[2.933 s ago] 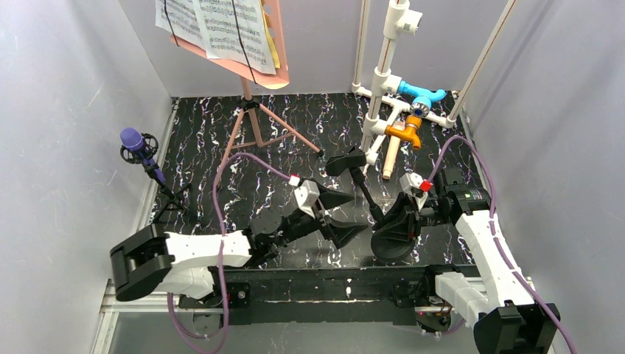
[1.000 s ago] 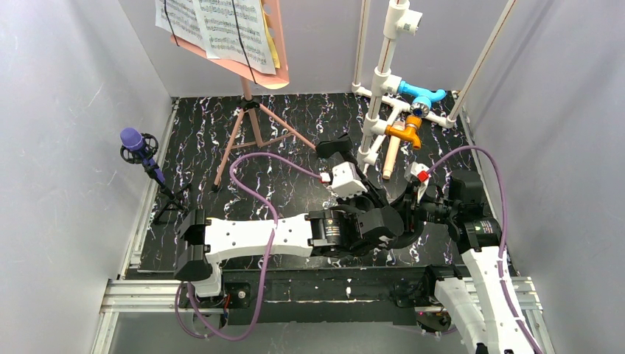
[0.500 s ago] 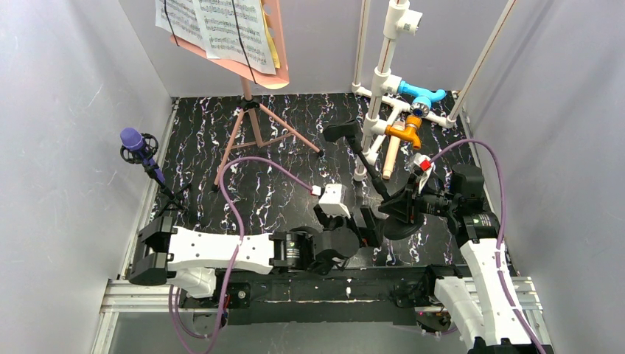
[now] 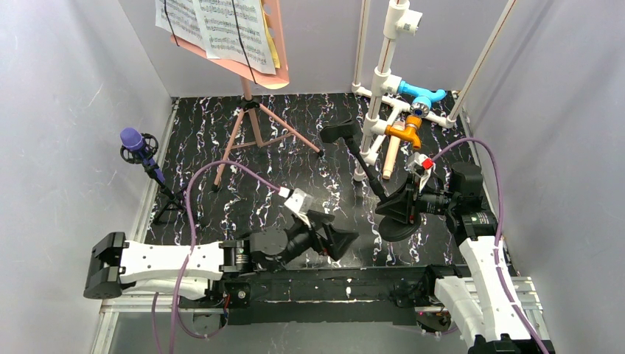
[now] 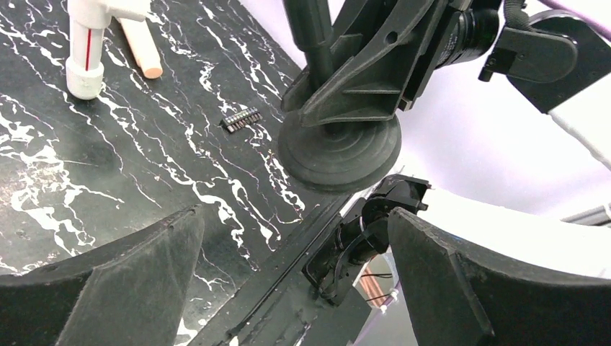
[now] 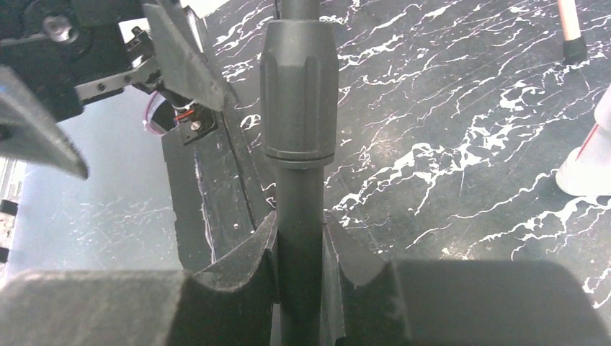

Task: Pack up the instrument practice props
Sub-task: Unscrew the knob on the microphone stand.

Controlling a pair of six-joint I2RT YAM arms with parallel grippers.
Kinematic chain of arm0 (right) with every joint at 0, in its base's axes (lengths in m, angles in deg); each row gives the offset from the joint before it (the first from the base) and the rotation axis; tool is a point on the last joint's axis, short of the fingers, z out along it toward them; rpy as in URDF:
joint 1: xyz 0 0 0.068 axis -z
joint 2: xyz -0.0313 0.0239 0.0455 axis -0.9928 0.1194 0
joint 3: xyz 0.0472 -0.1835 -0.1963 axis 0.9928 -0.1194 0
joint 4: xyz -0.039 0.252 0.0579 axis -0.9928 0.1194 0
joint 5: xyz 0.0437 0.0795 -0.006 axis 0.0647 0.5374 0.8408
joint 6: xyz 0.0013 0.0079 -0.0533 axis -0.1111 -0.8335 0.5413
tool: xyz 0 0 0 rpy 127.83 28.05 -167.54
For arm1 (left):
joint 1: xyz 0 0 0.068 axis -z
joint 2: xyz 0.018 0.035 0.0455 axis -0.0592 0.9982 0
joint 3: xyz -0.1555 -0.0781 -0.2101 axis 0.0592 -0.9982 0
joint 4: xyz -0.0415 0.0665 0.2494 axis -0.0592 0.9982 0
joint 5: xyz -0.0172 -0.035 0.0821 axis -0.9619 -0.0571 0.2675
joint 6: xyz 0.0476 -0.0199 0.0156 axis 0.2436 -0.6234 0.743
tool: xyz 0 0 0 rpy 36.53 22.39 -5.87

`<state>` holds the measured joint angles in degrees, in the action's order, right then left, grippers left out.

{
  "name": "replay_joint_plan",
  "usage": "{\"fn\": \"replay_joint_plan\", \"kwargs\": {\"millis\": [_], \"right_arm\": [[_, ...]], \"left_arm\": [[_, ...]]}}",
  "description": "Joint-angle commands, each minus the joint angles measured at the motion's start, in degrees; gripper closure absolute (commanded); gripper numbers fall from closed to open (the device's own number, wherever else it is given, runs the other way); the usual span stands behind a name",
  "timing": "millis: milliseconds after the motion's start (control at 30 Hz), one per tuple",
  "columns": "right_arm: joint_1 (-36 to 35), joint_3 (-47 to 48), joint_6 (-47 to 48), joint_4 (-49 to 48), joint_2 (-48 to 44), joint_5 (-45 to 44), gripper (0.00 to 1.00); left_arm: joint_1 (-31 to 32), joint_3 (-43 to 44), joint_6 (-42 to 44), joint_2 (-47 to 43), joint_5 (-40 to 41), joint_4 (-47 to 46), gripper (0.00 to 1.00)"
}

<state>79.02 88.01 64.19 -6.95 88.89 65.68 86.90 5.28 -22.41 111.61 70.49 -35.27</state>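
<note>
Freshly changed, from above: drawn off from the black round-based microphone stand toward the near edge, well apart from the white pipe frame with blue and orange fittings, the left gripper, jaws spread wide, holding nothing. Left clamped on the stand's lower pole, near the frame's foot, the right gripper alone. Untouched so far: pink perforated sheet-music holder with its printed pages and purple microphone, both well left of the frame; beige wooden stick lying against the frame's foot.

From the left wrist: only bare dark tabletop between the wide black fingers, and the stand's disc base ahead, nearer than the frame's foot; resting or slightly lifted, cannot tell.

From the right wrist: fingers nipped tight around the thin pole just below its ribbed collar, frame foot at the far right.

Judged: the stand is now the right arm's alone to stow, and the left is free for another prop.
</note>
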Motion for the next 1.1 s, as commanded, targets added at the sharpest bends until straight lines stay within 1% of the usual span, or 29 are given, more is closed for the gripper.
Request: {"fn": "replay_joint_plan", "kwargs": {"millis": [0,67,167,333,367,467,600,733,1067], "right_arm": [[0.16,0.26,-1.46,-4.75,-0.43,5.58,0.99],[0.16,0.18,-1.49,-4.91,-0.44,6.1,0.99],[0.23,-0.14,-1.6,-5.17,-0.42,6.85,0.99],[0.18,-0.75,-2.37,-6.41,-0.09,8.68,0.99],[0.23,-0.85,-2.45,-6.54,-0.01,9.21,0.99],[0.19,-1.07,-2.52,-6.93,0.4,10.66,0.99],[0.19,-0.91,-2.56,-6.79,1.23,12.3,0.99],[0.17,-0.97,-2.18,-6.43,1.17,12.8,0.99],[0.18,-1.16,-1.75,-6.15,1.16,13.11,0.99]], "left_arm": [[-4.75,-6.08,1.38,-5.75,-9.6,-7.6,0.02],[-7.02,-8.66,0.36,-7.81,-12.67,-9.26,0.02],[-8.71,-11.05,0.55,-9.8,-15.42,-11.48,0.02],[-12.06,-12.54,0.83,-9.38,-22.64,-14.95,0.02],[-13.04,-12.92,0.8,-8.59,-25.29,-16.98,0.02],[-15.8,-14.14,-0.39,-4.97,-32.73,-26.84,0.02],[-18.4,-13.99,-1.96,1.33,-38.94,-36.59,0.02],[-20.0,-12.45,-3.74,6.24,-41.9,-40.79,0.02],[-21.44,-10.02,-3.5,11.72,-42.71,-41.67,0.02]]}}
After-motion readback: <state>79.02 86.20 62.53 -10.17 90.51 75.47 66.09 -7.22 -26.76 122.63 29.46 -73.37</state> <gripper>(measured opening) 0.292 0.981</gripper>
